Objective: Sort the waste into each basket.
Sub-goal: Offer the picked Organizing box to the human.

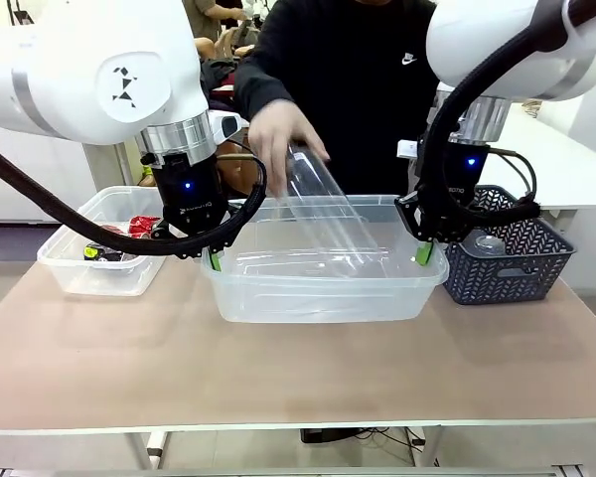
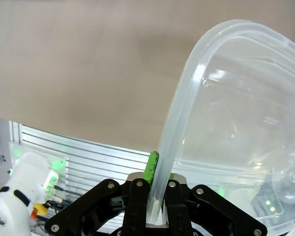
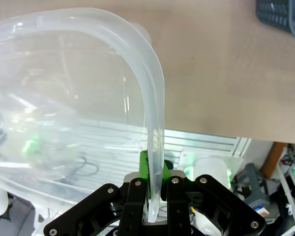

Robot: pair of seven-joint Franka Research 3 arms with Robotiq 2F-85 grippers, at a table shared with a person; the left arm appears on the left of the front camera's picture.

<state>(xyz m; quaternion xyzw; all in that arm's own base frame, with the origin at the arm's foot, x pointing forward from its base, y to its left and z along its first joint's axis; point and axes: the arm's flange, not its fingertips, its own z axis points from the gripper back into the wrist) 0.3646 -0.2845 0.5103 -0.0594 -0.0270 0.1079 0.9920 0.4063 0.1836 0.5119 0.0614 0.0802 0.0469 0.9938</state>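
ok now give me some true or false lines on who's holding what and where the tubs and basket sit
1. The left jaws and the right jaws are each shut on the rim of the big tub. True.
2. The person's hand holds a red can over the big tub. False: it holds a clear bottle that slants down into that tub.
3. Red packets lie in the smaller tub on the robot's left. True.
4. The dark lattice basket stands on the robot's left. False: it stands on the robot's right, beside the big tub.
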